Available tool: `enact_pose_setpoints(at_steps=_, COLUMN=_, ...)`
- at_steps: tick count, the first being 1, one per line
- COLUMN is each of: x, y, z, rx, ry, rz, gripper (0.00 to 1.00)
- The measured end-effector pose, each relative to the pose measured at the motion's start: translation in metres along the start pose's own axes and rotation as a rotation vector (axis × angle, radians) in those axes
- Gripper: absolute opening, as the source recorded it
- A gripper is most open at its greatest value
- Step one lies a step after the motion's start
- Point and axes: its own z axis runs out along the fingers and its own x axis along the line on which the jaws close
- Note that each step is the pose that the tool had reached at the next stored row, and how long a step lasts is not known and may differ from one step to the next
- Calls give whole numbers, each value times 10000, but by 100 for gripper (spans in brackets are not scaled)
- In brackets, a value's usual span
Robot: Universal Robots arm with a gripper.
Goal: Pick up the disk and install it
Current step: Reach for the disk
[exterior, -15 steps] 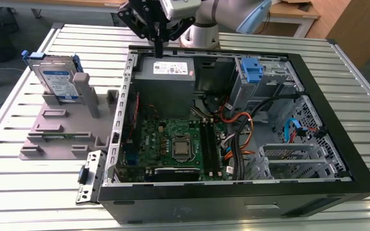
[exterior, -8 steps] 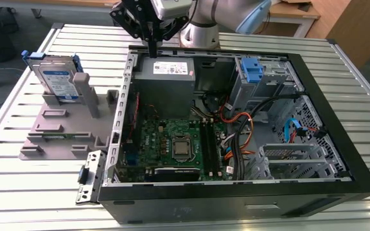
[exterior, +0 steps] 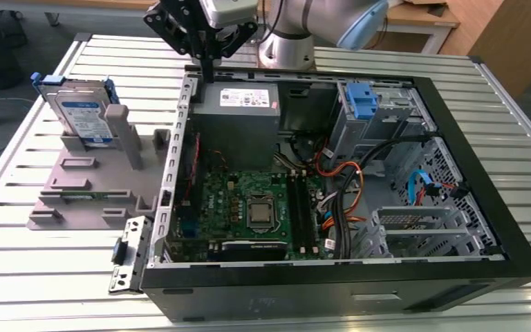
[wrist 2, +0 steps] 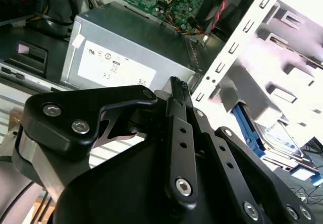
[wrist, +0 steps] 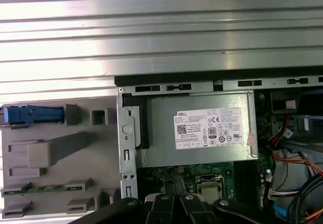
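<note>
hovering near the power supply [exterior: 238, 114], fingers [exterior: 207, 66] closed, empty.

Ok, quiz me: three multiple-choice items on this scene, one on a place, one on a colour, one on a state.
1. The disk stands: A) on a floor; B) in the grey fixture; C) on a chair.
2. Its rails are: A) red; B) blue; C) green.
3. The pincer is: A) gripping the disk; B) gripping a cable; C) shut, empty.
Answers: B, it stands upright there, on the exterior view's left of the case; B, blue plastic frames the drive; C, it grips nothing.
</note>
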Motion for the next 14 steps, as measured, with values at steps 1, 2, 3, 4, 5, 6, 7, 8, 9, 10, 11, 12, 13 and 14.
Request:
enact_pose_setpoints(at_steps=1, x=22, y=-2, z=0, rx=0, ry=0, rz=0, gripper=11)
enact_pose_setpoints(at_steps=2, x=42, y=-3, z=-1, rx=1, ry=0, rz=-1, gripper=11)
enact_pose_setpoints(at_steps=3, x=62, y=-5, z=-2, rx=1, ry=0, rz=-2, gripper=11)
enact_pose_setpoints(at_steps=4, x=83, y=-6, z=-2, rx=0, ry=-1, rz=-2, gripper=11)
enact_pose_setpoints(at_steps=5, x=105, y=-8, z=-3, rx=0, ry=-1, rz=-1, gripper=11)
enact_pose_setpoints(at_steps=6, x=126, y=-9, z=-3, rx=0, ry=-2, rz=0, gripper=11)
enact_pose_setpoints(at_steps=7, x=148, y=-11, z=-4, rx=0, ry=-2, rz=0, gripper=11)
enact_pose_setpoints(at_steps=8, x=168, y=-13, z=-4, rx=0, ry=-3, rz=0, gripper=11)
enact_pose_setpoints(at_steps=9, x=188, y=-14, z=-4, rx=-1, ry=-3, rz=0, gripper=11)
enact_pose_setpoints(at_steps=10, x=207, y=-16, z=-5, rx=-1, ry=-4, rz=-1, gripper=11)
enact_pose_setpoints(at_steps=11, x=226, y=-17, z=-6, rx=0, ry=-4, rz=-1, gripper=11)
enact_pose_setpoints(at_steps=12, x=240, y=-18, z=-6, rx=-1, ry=-4, rz=-1, gripper=11)
enact_pose_setpoints(at_steps=13, x=251, y=-19, z=-6, rx=0, ry=-4, rz=-1, gripper=11)
enact_pose_setpoints(at_steps=14, x=257, y=-19, z=-6, rx=0, ry=-4, rz=-1, gripper=11)
